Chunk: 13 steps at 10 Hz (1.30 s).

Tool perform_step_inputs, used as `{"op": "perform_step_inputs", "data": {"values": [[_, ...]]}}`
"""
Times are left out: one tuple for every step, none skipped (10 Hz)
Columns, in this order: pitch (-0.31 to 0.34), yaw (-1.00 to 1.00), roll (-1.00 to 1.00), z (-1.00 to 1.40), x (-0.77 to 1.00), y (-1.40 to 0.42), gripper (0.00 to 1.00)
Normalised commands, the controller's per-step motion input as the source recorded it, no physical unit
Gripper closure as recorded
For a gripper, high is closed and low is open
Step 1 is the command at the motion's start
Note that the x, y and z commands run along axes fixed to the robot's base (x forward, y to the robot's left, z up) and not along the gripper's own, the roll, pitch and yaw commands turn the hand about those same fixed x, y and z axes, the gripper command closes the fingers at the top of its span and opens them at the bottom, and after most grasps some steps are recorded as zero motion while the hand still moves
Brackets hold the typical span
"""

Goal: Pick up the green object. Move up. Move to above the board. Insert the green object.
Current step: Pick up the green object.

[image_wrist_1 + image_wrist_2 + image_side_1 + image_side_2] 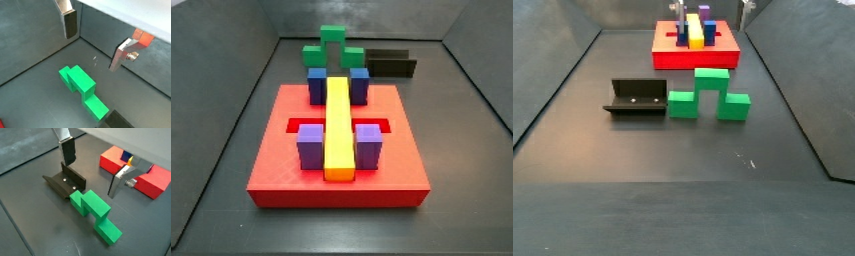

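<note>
Our gripper (90, 172) hangs open above the green object (95, 214) on the desk (673, 190); pickup not begun. Next we should descend and close on its centre cube.

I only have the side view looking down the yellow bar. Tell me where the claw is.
Observer: The claw is open and empty, hanging over the green piece in both wrist views.
Operator: Report the gap between that piece and the board.
Observer: A wrist view shows bare floor between it and the board; they are apart.
Operator: Name the dark thing behind the piece.
Observer: That is the fixture, standing close beside one end cube.
</note>
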Motion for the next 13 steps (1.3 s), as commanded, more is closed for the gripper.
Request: {"op": "perform_step_inputs", "data": {"values": [[-0.170,-0.01,0.00,-0.13,0.00,-0.06,0.00],[-0.157,-0.21,0.06,-0.28,-0.01,-0.30,0.00],[-0.129,-0.48,0.20,-0.43,0.00,-0.31,0.00],[-0.016,-0.60,0.25,-0.42,0.00,-0.10,0.00],[0.000,-0.45,0.18,-0.30,-0.21,0.00,0.00],[0.003,-0.42,0.23,-0.27,-0.30,0.07,0.00],[0.000,-0.21,0.14,-0.31,-0.35,0.09,0.00],[-0.074,0.00,0.08,-0.35,-0.17,0.03,0.00],[-0.139,0.05,0.06,-0.42,-0.07,0.00,0.00],[-0.153,0.09,0.02,-0.39,0.00,0.00,0.00],[-0.147,0.10,0.00,-0.33,0.05,0.03,0.00],[-0.114,0.06,0.00,-0.22,0.15,0.07,0.00],[-0.090,0.07,0.00,-0.18,0.16,0.08,0.00]]}}
